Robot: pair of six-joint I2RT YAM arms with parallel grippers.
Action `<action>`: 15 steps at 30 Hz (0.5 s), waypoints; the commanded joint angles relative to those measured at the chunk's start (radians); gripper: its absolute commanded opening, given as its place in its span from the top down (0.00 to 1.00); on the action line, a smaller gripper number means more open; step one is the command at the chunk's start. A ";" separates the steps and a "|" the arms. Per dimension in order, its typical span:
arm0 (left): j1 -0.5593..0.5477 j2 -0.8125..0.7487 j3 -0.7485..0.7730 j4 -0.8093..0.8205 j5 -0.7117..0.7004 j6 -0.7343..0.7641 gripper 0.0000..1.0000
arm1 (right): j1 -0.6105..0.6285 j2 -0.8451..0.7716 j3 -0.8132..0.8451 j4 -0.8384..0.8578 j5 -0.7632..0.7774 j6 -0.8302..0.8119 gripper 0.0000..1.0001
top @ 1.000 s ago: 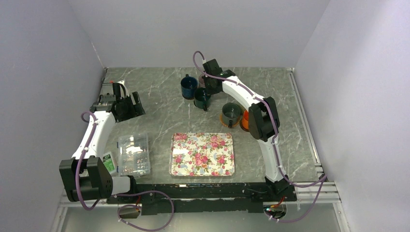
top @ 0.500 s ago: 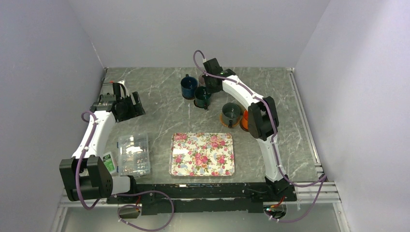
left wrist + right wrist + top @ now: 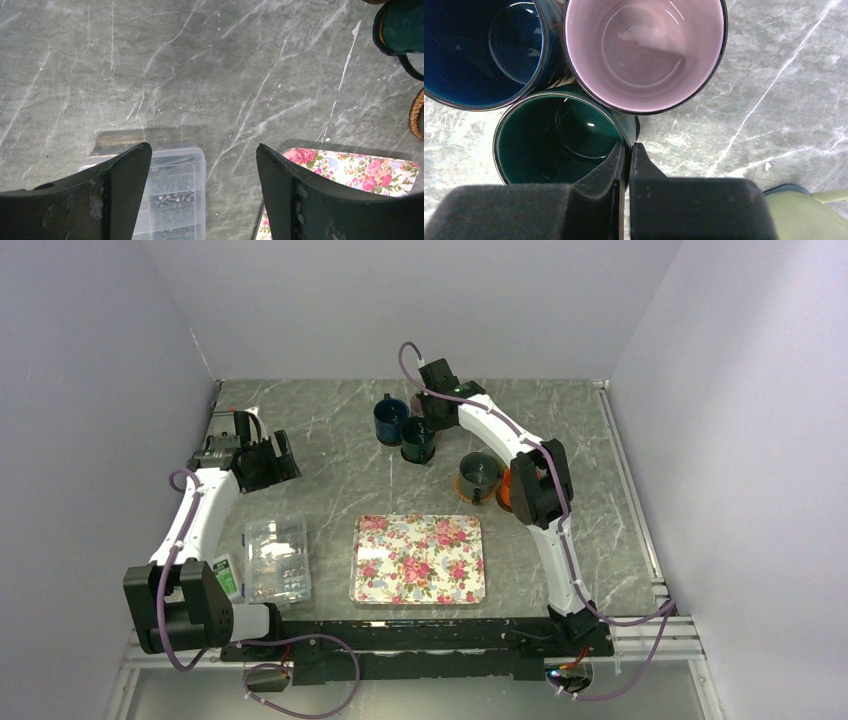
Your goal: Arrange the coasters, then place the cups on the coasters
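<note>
— What has the right pincer [image 3: 625,150] got?
— It's closed tight on the rim of the green cup [image 3: 539,145], one finger inside and one outside. The cup stands upright, and the mauve cup [image 3: 644,50] and navy cup [image 3: 479,50] sit close against it just beyond the pincer.
— And the left pincer [image 3: 202,150]?
— Gaping wide, empty, well apart from the cups. The right arm is far nearer.
— Any writing?
— None I can read.
</note>
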 commanded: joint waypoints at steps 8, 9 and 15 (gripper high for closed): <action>-0.003 -0.003 0.041 0.002 0.014 0.019 0.17 | -0.006 -0.011 0.062 0.041 0.008 0.001 0.82; -0.003 -0.003 0.041 0.003 0.014 0.020 0.17 | -0.006 -0.012 0.060 0.040 0.007 0.001 0.79; -0.004 -0.005 0.041 0.004 0.016 0.023 0.15 | -0.007 -0.034 0.046 0.043 0.012 0.000 0.67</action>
